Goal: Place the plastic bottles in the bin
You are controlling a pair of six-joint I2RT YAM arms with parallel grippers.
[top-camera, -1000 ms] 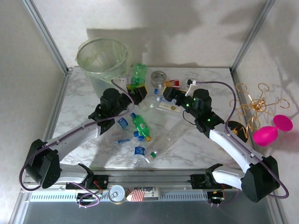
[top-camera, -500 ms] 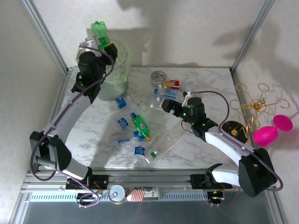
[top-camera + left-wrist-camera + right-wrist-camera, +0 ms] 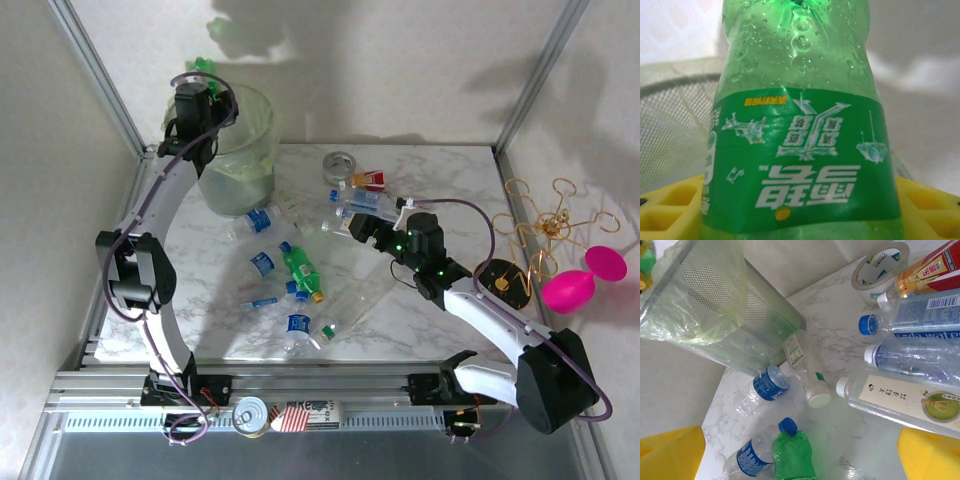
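Green bottle (image 3: 800, 140) has gone from just right of the bin a second ago to high over the bin (image 3: 240, 172). The left gripper (image 3: 197, 95) then hovered high above the litter and now hangs at the 11 o'clock edge of the bin's rim, a little further back than half a second ago. Its yellow pads (image 3: 670, 205) are clamped on the bottle's sides, just below the label. From above, the bottle pokes out of the gripper toward 12 o'clock, and the bin's mouth lies at 5 o'clock from it. The bin's mesh rim shows behind the bottle in the wrist view.

The right gripper (image 3: 360, 228) has drifted only slightly. Its fingers are spread wide with nothing between them, and it hovers above the clear bottles (image 3: 900, 400) lying on the table. A second green bottle (image 3: 792, 455) with a blue cap lies at 6 o'clock in its wrist view, and the tape roll (image 3: 340, 163) sits at 1 o'clock
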